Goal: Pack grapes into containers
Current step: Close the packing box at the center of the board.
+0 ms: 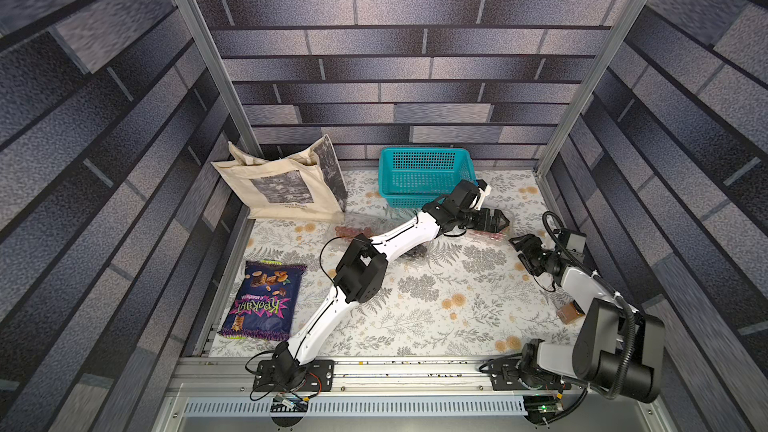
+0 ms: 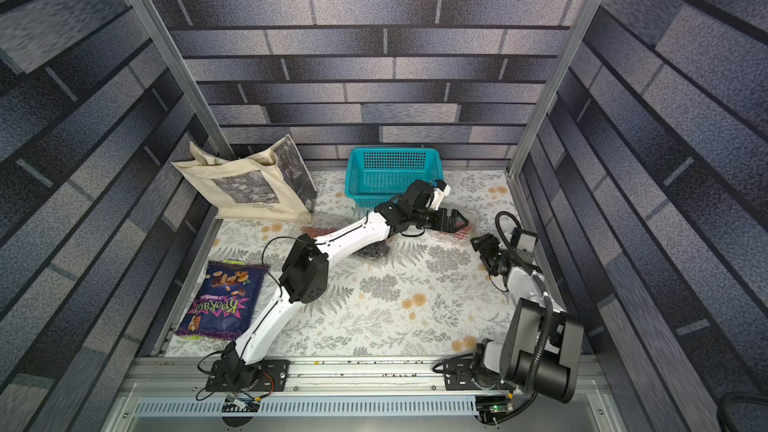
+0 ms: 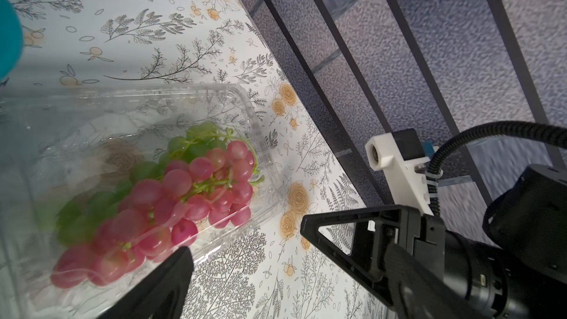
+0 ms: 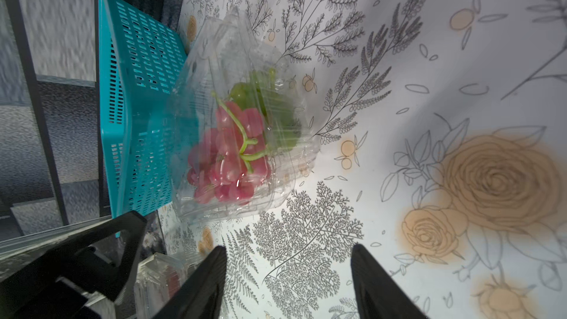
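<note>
A clear container (image 3: 245, 112) lies on the floral table near the teal basket, holding a bunch of red-pink and green grapes (image 3: 190, 185); the right wrist view shows the same container (image 4: 276, 179) and grapes (image 4: 230, 154). My left gripper (image 3: 285, 271) is open, one finger over the container's near edge and nothing between its jaws. My right gripper (image 4: 287, 256) is open over bare table, just short of that container. In both top views the two grippers (image 1: 500, 220) (image 1: 515, 243) face each other across it. A second container with red grapes (image 1: 353, 230) and one with dark grapes (image 1: 415, 253) lie partly under the left arm.
The teal basket (image 1: 424, 176) stands at the back against the wall, right behind the container. A beige tote bag (image 1: 282, 189) leans at the back left. A blue snack bag (image 1: 264, 299) lies at the front left. A small brown object (image 1: 569, 312) sits by the right arm.
</note>
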Tool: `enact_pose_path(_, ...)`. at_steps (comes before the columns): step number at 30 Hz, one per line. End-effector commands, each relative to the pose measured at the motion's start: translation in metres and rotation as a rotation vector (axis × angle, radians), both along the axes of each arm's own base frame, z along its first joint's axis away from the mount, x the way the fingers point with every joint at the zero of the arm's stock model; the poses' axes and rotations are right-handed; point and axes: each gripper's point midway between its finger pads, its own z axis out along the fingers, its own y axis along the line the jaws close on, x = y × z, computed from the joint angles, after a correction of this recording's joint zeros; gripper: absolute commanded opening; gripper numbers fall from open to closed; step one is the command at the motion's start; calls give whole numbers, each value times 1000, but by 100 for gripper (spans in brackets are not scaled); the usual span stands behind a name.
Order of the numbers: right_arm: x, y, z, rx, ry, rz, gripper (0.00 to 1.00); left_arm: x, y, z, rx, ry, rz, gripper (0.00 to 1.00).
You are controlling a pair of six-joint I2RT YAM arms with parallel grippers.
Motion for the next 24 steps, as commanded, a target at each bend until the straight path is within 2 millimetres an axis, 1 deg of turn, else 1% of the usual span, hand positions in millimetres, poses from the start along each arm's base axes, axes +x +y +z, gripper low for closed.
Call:
enact_pose_path(1, 10, 0, 5, 16, -58, 7, 59, 3, -2, -3, -1, 25, 1, 100)
enact_pose_path(3, 13, -2, 4, 17, -63, 2, 53, 7, -1, -9, 0, 41, 11, 100)
enact_pose_path(5, 17, -3, 2, 24, -68, 2, 49, 10, -1, -14, 0, 52, 17, 100)
enact_pose_path(8, 22, -3, -4, 39, -68, 2, 45, 15, -2, -21, 0, 68, 26, 100)
enact_pose_path(10, 25, -3, -4, 47, -76, -1, 42, 18, -2, -23, -4, 73, 30, 100)
enact_pose_path(16, 30, -5, -6, 48, -79, -2, 39, 23, -3, -32, -1, 90, 32, 100)
enact_pose_path(20, 35, -6, -9, 59, -85, -9, 31, 24, -3, -36, -2, 99, 31, 100)
enact_pose_path(24, 37, -6, -11, 69, -92, -12, 28, 27, -1, -38, -3, 106, 34, 100)
